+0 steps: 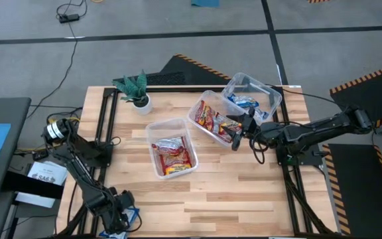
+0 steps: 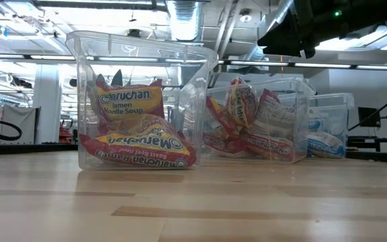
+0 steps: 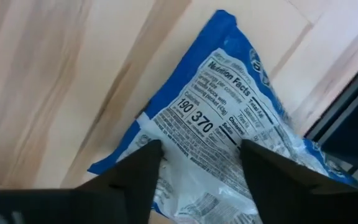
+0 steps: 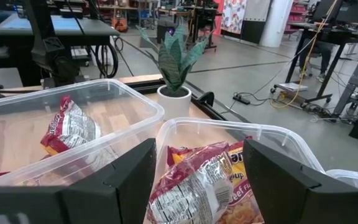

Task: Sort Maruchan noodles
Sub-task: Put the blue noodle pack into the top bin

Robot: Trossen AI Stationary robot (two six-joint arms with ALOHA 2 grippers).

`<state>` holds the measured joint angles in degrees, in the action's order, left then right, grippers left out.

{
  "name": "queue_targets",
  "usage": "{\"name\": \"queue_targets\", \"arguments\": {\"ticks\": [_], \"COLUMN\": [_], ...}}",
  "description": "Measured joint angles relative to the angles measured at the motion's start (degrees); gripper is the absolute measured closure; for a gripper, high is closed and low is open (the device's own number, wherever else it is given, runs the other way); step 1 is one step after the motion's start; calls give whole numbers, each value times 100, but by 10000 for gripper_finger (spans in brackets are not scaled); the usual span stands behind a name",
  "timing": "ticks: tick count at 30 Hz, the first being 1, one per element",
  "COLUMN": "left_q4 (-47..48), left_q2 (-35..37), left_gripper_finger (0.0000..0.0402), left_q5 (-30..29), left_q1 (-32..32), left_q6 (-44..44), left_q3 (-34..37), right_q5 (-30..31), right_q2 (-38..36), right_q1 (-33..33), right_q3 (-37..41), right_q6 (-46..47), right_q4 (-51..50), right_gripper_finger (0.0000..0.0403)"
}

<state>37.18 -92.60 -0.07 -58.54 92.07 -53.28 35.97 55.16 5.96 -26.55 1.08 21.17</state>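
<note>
The left gripper (image 3: pixel 194 163) is held over the near left corner of the pale wooden table (image 1: pixel 244 192), fingers spread wide and straddling a blue-and-white crinkly plastic noodle packet (image 3: pixel 229 118) that lies flat, label side up, at the table's edge; nothing is gripped yet. The packet is judged light, soft and slippery, with a brittle noodle block inside; a gentle hold across its short width is advised, not on the loose sealed ends.

Toward the middle of the table, a clear plastic tub (image 1: pixel 172 154) is seen holding red-orange-yellow packets (image 1: pixel 173 156). Just beyond it to the right, a second clear tub (image 1: pixel 212 121) carries red-and-silver packets (image 4: pixel 194 183); the right gripper (image 4: pixel 199 177) is poised over this tub's near rim, fingers wide apart, and whether anything is held cannot be told. At the far right corner a third clear tub (image 1: pixel 252 97) contains blue-and-white packets (image 1: pixel 244 101). A small potted green plant (image 1: pixel 136 89) stands at the far edge, left of the tubs.
</note>
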Motion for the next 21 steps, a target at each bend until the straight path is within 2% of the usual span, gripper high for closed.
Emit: {"name": "queue_targets", "arguments": {"ticks": [3, 7, 8, 11, 16, 21], "left_q4": [159, 178, 178, 175, 173, -33], "left_q2": [-7, -9, -5, 98, 516, 1084], "left_gripper_finger": [244, 369, 383, 396, 401, 401], "left_q5": [73, 65, 24, -69, -769, -1192], "left_q1": [34, 86, 113, 210, 387, 470], "left_q6": [-2, -255, -307, -560, -963, -1209], "left_q3": [7, 7, 7, 17, 48, 44], "right_q5": [0, 0, 0, 2, 1, 2], "right_q2": [0, 0, 0, 0, 0, 0], "right_q1": [0, 0, 0, 0, 0, 0], "right_q3": [0, 0, 0, 0, 0, 0], "right_q6": [0, 0, 0, 0, 0, 0], "right_q4": [-13, -15, -13, -13, -15, -28], "right_gripper_finger": [140, 140, 140, 140, 140, 140]}}
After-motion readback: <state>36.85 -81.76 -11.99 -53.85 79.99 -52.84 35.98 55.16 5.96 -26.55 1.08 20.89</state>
